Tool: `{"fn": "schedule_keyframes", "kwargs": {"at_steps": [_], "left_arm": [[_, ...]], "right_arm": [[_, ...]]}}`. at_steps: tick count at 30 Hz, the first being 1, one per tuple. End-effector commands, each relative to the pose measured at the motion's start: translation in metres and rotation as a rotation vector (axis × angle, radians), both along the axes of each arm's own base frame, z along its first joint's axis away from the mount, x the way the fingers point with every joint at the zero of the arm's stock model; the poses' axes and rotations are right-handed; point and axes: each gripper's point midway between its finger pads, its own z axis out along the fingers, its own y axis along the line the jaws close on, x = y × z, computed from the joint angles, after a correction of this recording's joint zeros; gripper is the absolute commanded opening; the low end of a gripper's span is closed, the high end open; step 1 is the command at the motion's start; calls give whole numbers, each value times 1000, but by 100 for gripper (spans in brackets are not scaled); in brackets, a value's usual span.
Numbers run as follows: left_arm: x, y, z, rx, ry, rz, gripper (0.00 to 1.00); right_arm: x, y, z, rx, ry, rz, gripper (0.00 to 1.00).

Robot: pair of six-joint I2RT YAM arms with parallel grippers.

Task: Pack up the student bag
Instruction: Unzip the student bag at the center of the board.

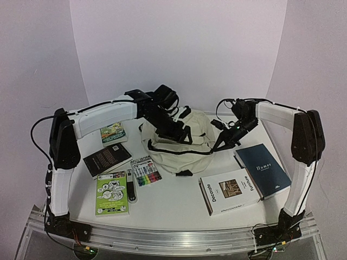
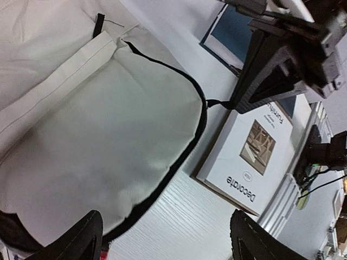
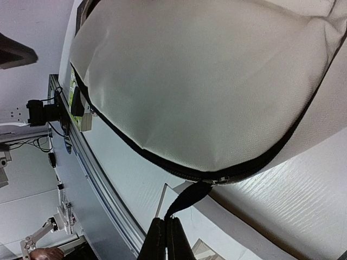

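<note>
The student bag point(image 1: 179, 149) is a cream fabric backpack with a black zipper line, lying in the middle of the table. My left gripper point(image 1: 174, 130) hovers over its top, open. In the left wrist view its two fingertips point(image 2: 81, 238) stand far apart with only bag cloth point(image 2: 108, 135) and bare table between them. My right gripper point(image 1: 220, 144) sits at the bag's right edge. In the right wrist view it point(image 3: 166, 230) is shut on the black zipper pull strap point(image 3: 192, 197), which hangs from the zipper under the bag's bulge point(image 3: 206, 81).
To the right lie a white "Decorate" book point(image 1: 229, 190) and a blue "Humor" book point(image 1: 264, 169). To the left lie a black book point(image 1: 107, 158), a green book point(image 1: 112, 192), a marker pack point(image 1: 145, 170), a small green booklet point(image 1: 113, 132) and a black pen-like item point(image 1: 132, 185).
</note>
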Motion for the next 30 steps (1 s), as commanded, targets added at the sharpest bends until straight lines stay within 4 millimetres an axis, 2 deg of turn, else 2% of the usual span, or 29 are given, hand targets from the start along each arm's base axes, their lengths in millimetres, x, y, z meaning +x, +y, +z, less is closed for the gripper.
{"fn": "schedule_keyframes", "kwargs": {"at_steps": [1, 3, 5, 7, 8, 9, 10, 11, 14, 18, 21, 25, 26, 29, 30], "left_arm": [[16, 1, -40, 174, -80, -27, 82], [22, 5, -54, 253, -126, -21, 80], [22, 13, -65, 314, -131, -19, 68], [18, 23, -74, 358, -122, -24, 47], [16, 29, -76, 375, -118, -22, 33], [14, 37, -78, 391, -112, -14, 14], [14, 47, -80, 407, -113, 2, 3], [16, 56, -82, 422, -118, 26, 0], [23, 84, -87, 445, -99, 96, 0], [44, 115, -83, 500, -134, 175, 0], [62, 129, -77, 519, -158, 225, 0], [75, 129, -62, 487, -181, 236, 5], [74, 125, -57, 468, -186, 222, 11], [59, 107, -31, 363, -234, 161, 48], [49, 99, -21, 315, -257, 126, 56]], "right_arm": [[12, 3, 19, 23, -52, -4, 0], [14, 2, 18, 17, -58, -3, 0], [19, -2, 17, 9, -65, -12, 0], [29, -11, 15, -4, -70, -38, 0], [33, -16, 13, -11, -72, -50, 0], [40, -25, 10, -24, -80, -66, 0], [45, -33, 7, -41, -88, -80, 0], [49, -41, 3, -64, -96, -88, 0], [51, -66, -14, -123, -98, -103, 0], [31, -78, -23, -150, -94, -66, 0], [9, -68, -14, -84, -75, -44, 0], [-14, -27, 9, -12, -95, 41, 0], [-16, -14, 13, 5, -100, 59, 0], [-11, 16, 24, 46, -117, 79, 0], [-7, 23, 24, 53, -120, 79, 0]]}}
